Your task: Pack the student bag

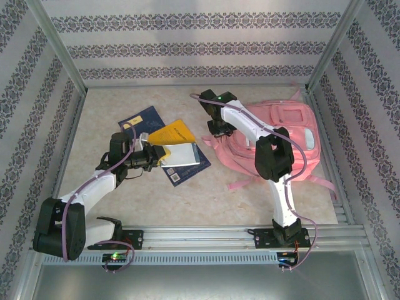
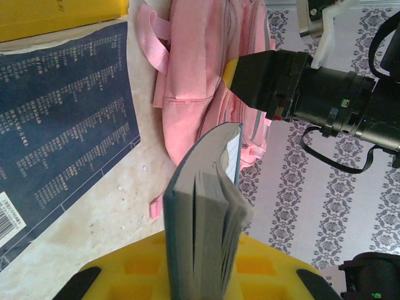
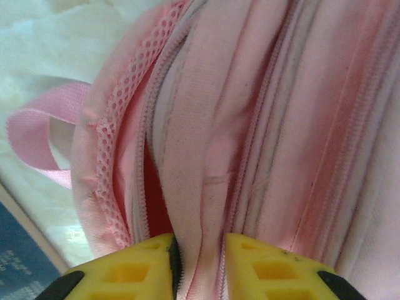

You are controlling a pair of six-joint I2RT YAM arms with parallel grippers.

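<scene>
The student bag (image 1: 284, 134), a big pink backpack, lies flat at the right of the table. At its left edge my right gripper (image 1: 219, 129) is closing on a fold of pink fabric (image 3: 200, 187) beside an unzipped opening with a red inside (image 3: 156, 209). The yellow fingertips (image 3: 134, 272) close on that fold in the right wrist view. My left gripper (image 1: 158, 154) is shut on a grey-covered book (image 2: 203, 212), held edge-on with its pages fanning slightly, left of the bag (image 2: 200, 69).
A yellow book (image 1: 175, 133) and a dark blue book (image 1: 142, 119) lie behind the held book, another dark blue one (image 1: 181, 174) beneath it. Pink straps (image 1: 240, 184) trail toward the front. Patterned walls and metal posts (image 1: 325, 56) enclose the table.
</scene>
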